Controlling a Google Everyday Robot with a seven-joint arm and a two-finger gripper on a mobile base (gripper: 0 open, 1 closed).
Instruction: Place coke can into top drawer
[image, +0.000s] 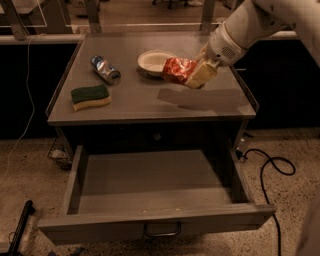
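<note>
The coke can (176, 69), shiny red-orange and dented, is held clear above the cabinet top, casting a shadow below it. My gripper (197, 75) is shut on the coke can from the right, its cream fingers (202, 74) wrapped on the can's right end. The top drawer (155, 220) is pulled wide open below the cabinet top, empty inside, with its curved metal handle (162, 231) at the front centre.
On the cabinet top (130, 97) lie a blue-and-silver can (105, 69) on its side, a green-and-yellow sponge (90, 96) at the left, and a white bowl (155, 61) just behind the coke can. A black cable (267, 167) lies on the floor at the right.
</note>
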